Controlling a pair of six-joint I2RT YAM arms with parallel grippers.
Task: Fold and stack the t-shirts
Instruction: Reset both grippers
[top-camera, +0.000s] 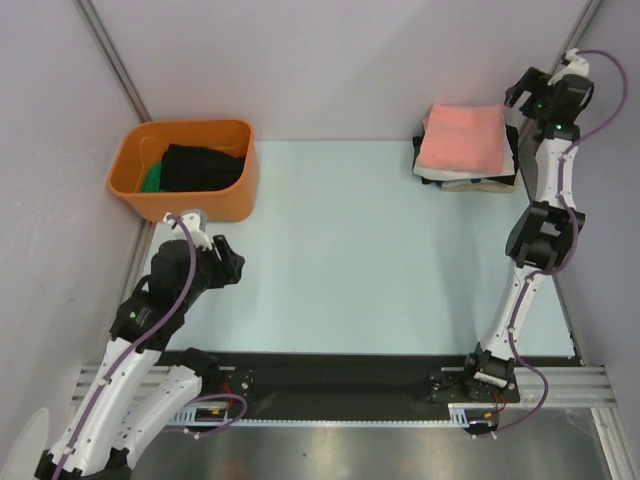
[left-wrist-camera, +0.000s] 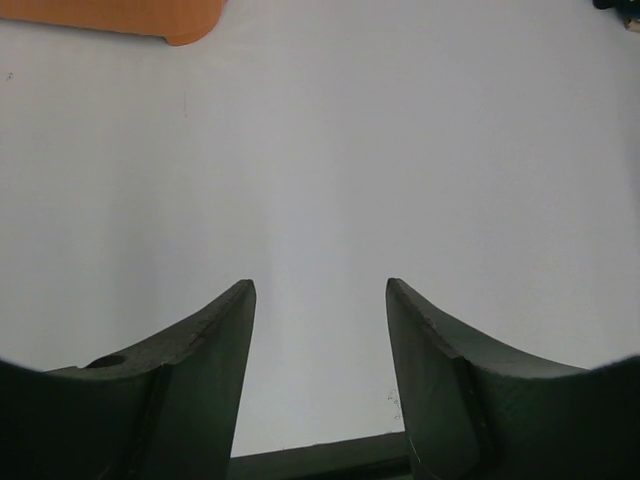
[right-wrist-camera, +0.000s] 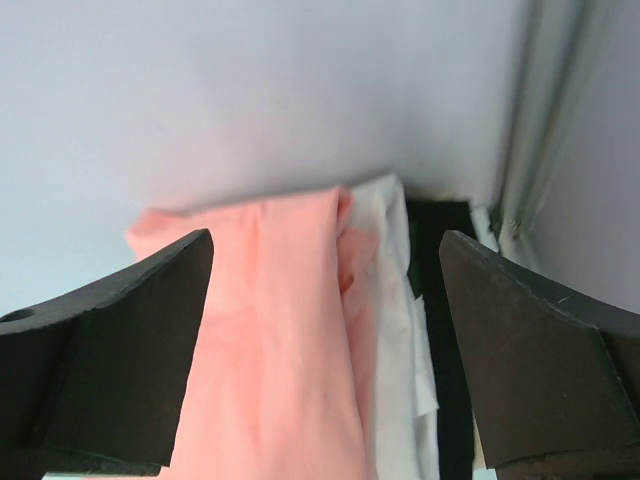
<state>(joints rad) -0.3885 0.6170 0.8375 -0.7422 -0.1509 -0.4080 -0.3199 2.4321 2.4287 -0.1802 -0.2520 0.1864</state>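
Observation:
A folded salmon-pink t-shirt (top-camera: 461, 138) lies on top of a stack at the far right corner of the table, over a cream-white one (top-camera: 474, 182), a black one (top-camera: 428, 168) and a tan one (top-camera: 492, 187). My right gripper (top-camera: 524, 92) is open and empty, raised just right of the stack. In the right wrist view the pink shirt (right-wrist-camera: 285, 340), the white shirt (right-wrist-camera: 395, 330) and the black shirt (right-wrist-camera: 445, 330) show between the open fingers (right-wrist-camera: 325, 245). My left gripper (top-camera: 232, 262) is open and empty over bare table at the near left; it also shows in the left wrist view (left-wrist-camera: 320, 290).
An orange plastic tub (top-camera: 230, 197) stands at the far left with black cloth (top-camera: 203, 166) and a bit of green cloth (top-camera: 152, 179) inside; its corner shows in the left wrist view (left-wrist-camera: 130, 17). Grey walls close the back and sides. A black strip (top-camera: 330, 385) runs along the near edge.

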